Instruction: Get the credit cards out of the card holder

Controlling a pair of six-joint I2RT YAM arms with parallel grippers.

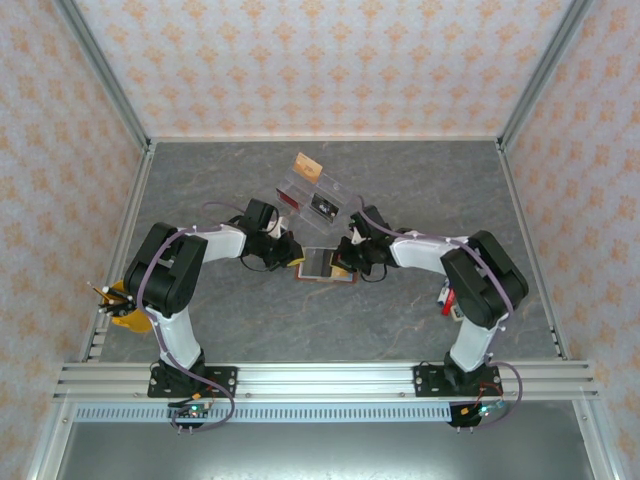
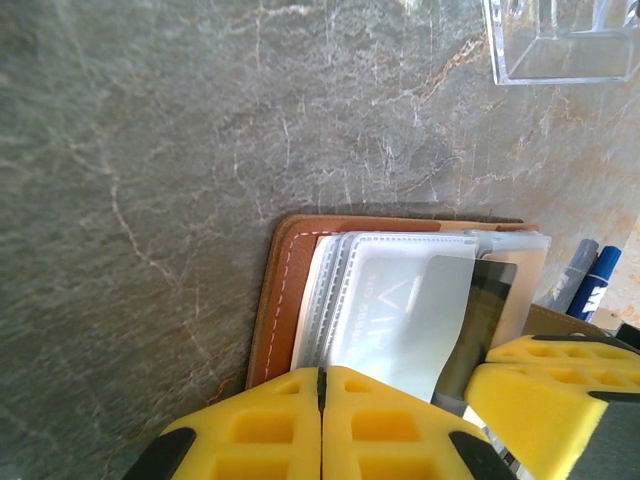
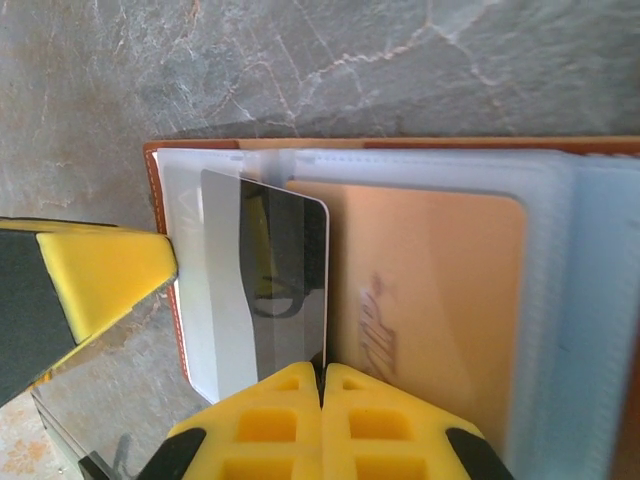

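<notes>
Stitching in pale thread ran along the rim of the small brown leather card holder [image 1: 325, 266], which lay open and flat on the grey marbled surface [image 1: 250, 330] between the two arms. Its clear plastic sleeves [image 2: 400, 300] were fanned up like pages. One sleeve held a tan-orange card [image 3: 430, 300] with faint script on it. A glossy dark card [image 3: 275, 290], mirror-like and round-cornered, stood partly out of the neighbouring sleeve, and the right gripper [image 3: 322, 395] had its yellow jaws clamped on that card's near edge. The left gripper [image 2: 320, 400] sat at the card holder's other end with its yellow jaws pressed together over the sleeves; whether they pinched a sleeve could not be told. Beyond the card holder stood a clear plastic tray [image 1: 300, 184] with a red card [image 1: 288, 197] and a black card [image 1: 322, 207] in it, and a tan card [image 1: 308, 165] lay just past it.
</notes>
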